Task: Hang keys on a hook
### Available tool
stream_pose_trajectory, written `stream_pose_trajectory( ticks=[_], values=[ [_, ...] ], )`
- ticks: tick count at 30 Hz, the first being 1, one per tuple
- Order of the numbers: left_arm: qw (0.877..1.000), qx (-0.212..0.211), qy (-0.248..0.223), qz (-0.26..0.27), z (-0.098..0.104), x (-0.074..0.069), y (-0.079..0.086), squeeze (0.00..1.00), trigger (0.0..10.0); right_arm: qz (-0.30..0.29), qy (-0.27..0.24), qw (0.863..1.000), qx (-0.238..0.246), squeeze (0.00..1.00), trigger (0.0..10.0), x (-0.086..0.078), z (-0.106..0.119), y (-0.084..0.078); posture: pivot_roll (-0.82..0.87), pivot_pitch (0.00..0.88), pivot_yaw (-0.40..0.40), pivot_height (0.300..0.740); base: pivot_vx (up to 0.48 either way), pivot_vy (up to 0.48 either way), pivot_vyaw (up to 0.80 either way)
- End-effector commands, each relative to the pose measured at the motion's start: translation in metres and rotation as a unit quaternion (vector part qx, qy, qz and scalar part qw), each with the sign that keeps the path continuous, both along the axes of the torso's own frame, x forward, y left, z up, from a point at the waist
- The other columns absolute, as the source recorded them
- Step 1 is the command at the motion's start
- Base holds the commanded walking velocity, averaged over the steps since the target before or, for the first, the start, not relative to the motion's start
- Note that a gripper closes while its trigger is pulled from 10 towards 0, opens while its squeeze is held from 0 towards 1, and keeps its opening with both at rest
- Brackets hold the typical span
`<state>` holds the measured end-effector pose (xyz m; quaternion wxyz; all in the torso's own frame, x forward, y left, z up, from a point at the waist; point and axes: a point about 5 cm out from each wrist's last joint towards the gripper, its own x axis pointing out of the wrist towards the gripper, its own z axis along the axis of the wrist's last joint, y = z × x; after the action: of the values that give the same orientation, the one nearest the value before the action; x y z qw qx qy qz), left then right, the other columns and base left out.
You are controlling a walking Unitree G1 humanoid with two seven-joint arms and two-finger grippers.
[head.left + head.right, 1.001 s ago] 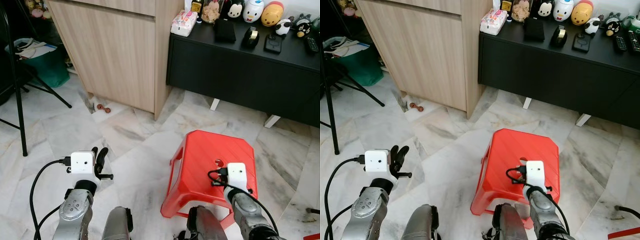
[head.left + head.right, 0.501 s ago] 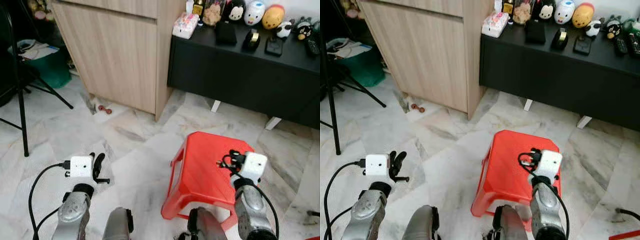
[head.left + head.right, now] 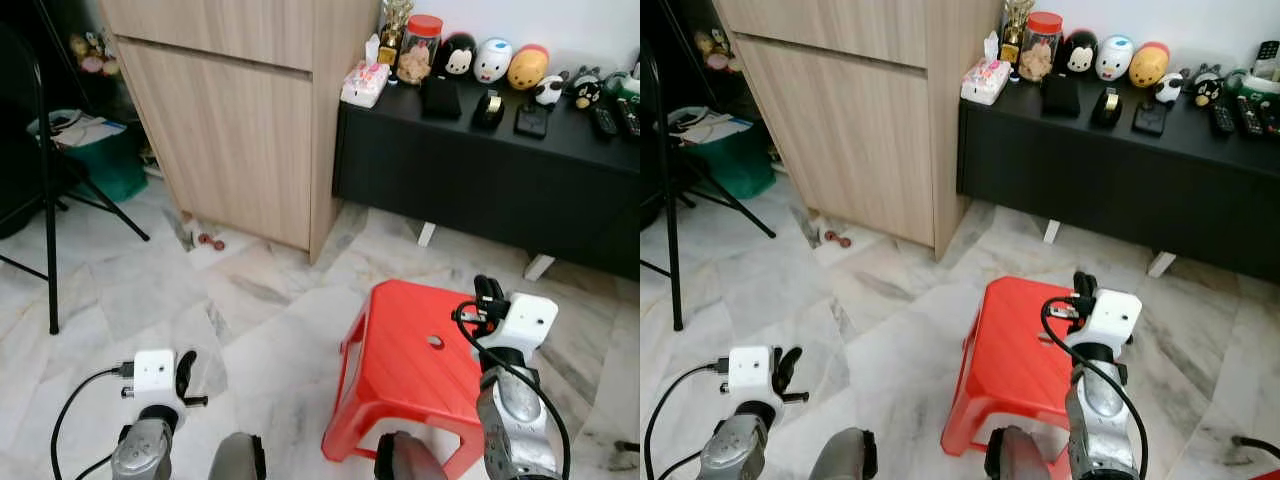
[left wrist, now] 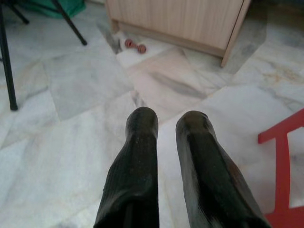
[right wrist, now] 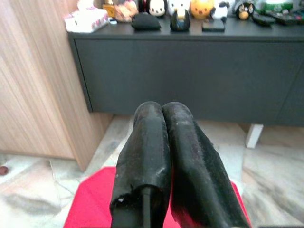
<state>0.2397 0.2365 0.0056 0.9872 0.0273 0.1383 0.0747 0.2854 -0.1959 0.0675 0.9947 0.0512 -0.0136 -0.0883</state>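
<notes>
My right gripper (image 3: 487, 292) is raised over the far edge of a red plastic stool (image 3: 410, 350), its two black fingers pressed together with nothing between them. In the right wrist view the right gripper (image 5: 162, 109) points at a low black cabinet (image 5: 190, 71). On the cabinet top (image 3: 580, 140) sit a black pouch (image 3: 440, 97), a tape dispenser (image 3: 488, 108), a small black item (image 3: 530, 120) and several toy figures. My left gripper (image 3: 184, 368) hangs low over the marble floor, and its fingers (image 4: 141, 123) stand a narrow gap apart, holding nothing.
A tall wooden cabinet (image 3: 230, 120) stands left of the black one. A tissue pack (image 3: 366, 80) and a jar (image 3: 412, 62) sit at the black cabinet's left end. A black folding chair's leg (image 3: 45, 200) and a green bin (image 3: 100, 160) stand at the far left. A small brown object (image 3: 210, 240) lies on the floor.
The head view has tilted up, bringing more of the cabinet top into view. My right gripper has risen from the stool's top toward the black cabinet. The left gripper sits lower in the picture.
</notes>
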Motion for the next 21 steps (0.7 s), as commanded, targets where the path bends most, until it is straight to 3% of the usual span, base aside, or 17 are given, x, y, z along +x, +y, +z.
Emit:
stream_pose_trajectory(
  ticks=[1, 21],
  values=[
    [1.0, -0.004, 0.008, 0.009, -0.0061, -0.0052, 0.0013, 0.0, 10.0, -0.003, 0.002, 1.0, -0.001, 0.0, 10.0, -0.0005, 0.002, -0.0015, 0.16, 0.039, -0.068, 0.626, 0.0, 0.0, 0.0],
    [1.0, -0.011, 0.009, 0.015, -0.0158, -0.01, 0.0008, 0.0, 10.0, 0.002, 0.024, 1.0, -0.001, 0.0, 10.0, 0.0077, 0.003, -0.002, 0.17, 0.007, -0.073, 0.626, 0.0, 0.0, 0.0]
  ],
)
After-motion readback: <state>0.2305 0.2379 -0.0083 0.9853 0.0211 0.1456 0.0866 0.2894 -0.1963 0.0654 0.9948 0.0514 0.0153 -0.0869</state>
